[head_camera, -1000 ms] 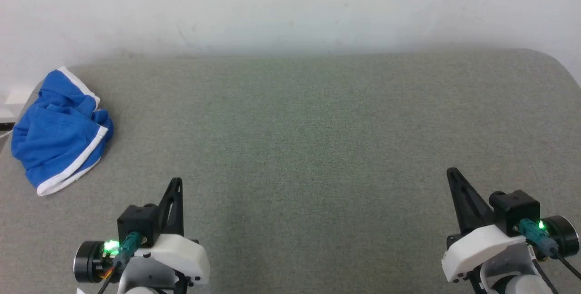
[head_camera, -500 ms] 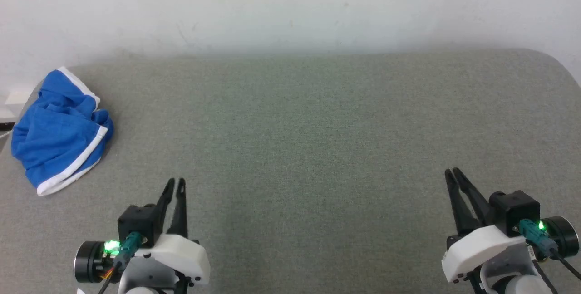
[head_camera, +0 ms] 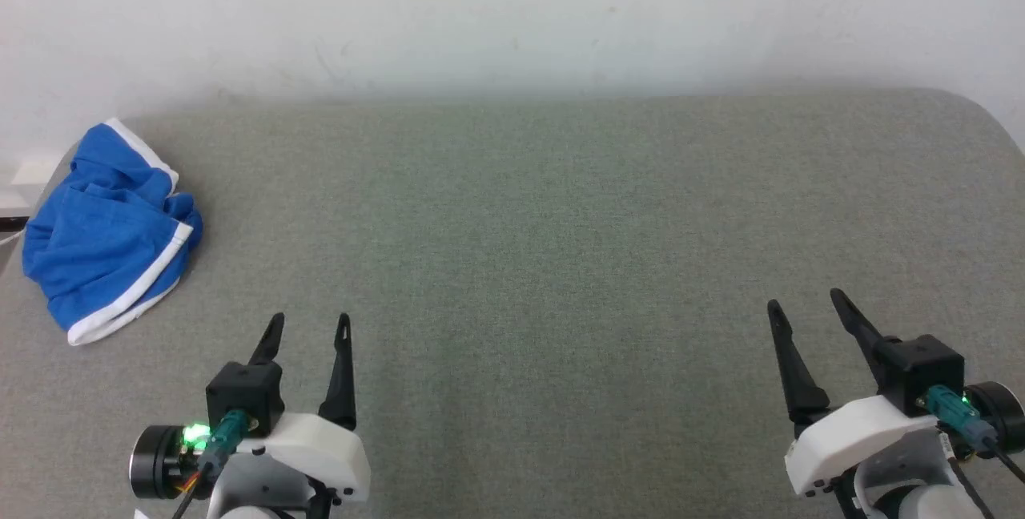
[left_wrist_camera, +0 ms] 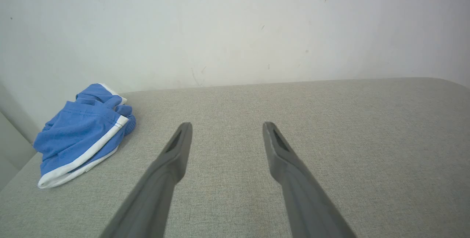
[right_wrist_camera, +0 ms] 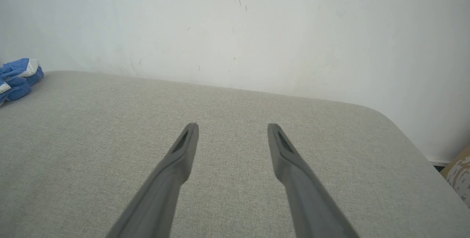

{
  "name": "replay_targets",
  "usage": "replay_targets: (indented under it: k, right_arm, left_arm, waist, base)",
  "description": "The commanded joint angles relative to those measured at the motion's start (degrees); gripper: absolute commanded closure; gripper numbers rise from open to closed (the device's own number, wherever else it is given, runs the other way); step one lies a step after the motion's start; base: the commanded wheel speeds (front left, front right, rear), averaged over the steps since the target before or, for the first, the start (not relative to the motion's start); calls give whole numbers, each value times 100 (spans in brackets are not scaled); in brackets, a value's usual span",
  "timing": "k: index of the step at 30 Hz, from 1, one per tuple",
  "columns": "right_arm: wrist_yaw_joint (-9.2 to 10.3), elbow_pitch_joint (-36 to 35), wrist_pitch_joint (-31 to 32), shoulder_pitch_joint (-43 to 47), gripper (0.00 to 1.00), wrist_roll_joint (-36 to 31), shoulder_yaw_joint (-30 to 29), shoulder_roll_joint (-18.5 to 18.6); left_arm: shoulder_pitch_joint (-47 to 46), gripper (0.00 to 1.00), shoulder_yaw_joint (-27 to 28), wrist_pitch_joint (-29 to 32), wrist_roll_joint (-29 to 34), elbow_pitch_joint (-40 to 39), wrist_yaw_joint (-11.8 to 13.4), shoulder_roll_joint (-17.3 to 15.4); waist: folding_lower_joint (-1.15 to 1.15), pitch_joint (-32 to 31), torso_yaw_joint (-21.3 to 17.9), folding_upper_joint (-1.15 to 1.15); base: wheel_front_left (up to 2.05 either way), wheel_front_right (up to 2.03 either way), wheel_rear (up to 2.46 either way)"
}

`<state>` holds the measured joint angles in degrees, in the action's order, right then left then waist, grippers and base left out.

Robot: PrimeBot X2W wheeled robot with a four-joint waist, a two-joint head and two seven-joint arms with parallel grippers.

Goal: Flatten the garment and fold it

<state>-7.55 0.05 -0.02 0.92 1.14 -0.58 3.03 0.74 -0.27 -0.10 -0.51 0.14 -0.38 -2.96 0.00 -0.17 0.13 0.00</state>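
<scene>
On the grey surface (head_camera: pixel 560 207) by a white wall (head_camera: pixel 512 6) — garment (head_camera: pixel 108 239) bunched; left tool (head_camera: pixel 311 319), right tool (head_camera: pixel 805 301) spread.

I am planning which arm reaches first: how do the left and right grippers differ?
The left gripper sits nearer the garment; the right gripper is far from it. In the head view the left gripper points almost straight up; the right gripper leans left. Both are open and empty.

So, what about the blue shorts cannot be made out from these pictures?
Head view: shorts lie crumpled; their own folds hide any print or tag.
Right wrist view: shorts cut off by the left edge.
Left wrist view: waist and leg openings indistinguishable in the heap.
</scene>
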Motion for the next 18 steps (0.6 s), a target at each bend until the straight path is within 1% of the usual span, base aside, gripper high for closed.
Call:
replay_targets:
  k: [1, 11, 18]
  right_arm:
    - [1, -48, 7, -1, 0, 61, -37, -2]
    - [1, -126, 10, -7, 0, 260, -153, -3]
    - [2, -234, 45, 3, 0, 369, -209, -4]
  left_arm:
    - [4, 0, 16, -45, -45, -37, 25, -1]
    - [-7, 0, 40, -129, -98, -88, 50, -14]
    - [-42, 0, 93, -232, -134, -90, 103, -32]
  waist:
    - [0, -2, 4, 0]
    - [0, -18, 56, 0]
    - [0, -26, 203, 0]
  base:
    - [0, 0, 0]
    - [0, 0, 0]
    - [0, 0, 0]
